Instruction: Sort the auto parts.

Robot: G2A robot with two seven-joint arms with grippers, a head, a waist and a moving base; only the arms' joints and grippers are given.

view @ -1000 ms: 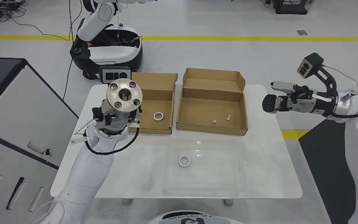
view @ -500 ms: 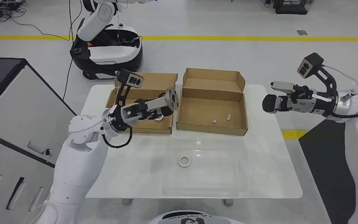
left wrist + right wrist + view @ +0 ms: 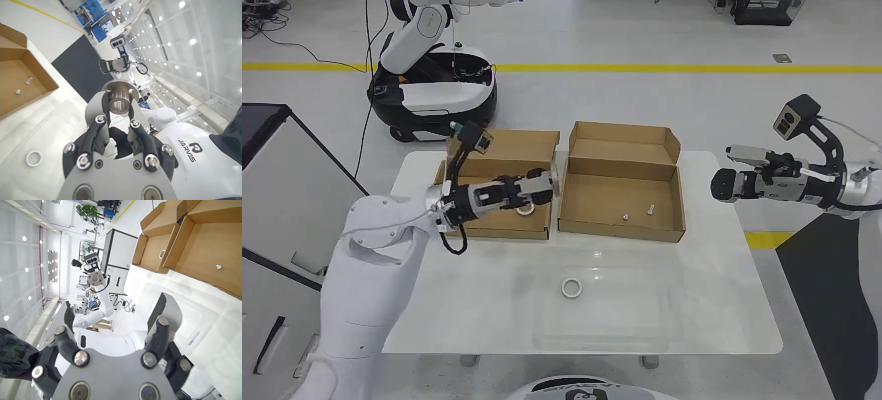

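Left fingers (image 3: 534, 184) squeeze a round silver metal hub (image 3: 550, 178) over the brown cardboard box (image 3: 510, 150) at ten o'clock. Left wrist: they pinch its neck. Right wrist: right fingers (image 3: 157, 308) open, empty. Probably drop-off: lower, let go.

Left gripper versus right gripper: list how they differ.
The left gripper has its jaws shut on a flanged metal hub; the right gripper has its jaws open and empty. The left gripper is above the left cardboard box; the right gripper is by the right edge of the table. Both are of the same white-and-black build.
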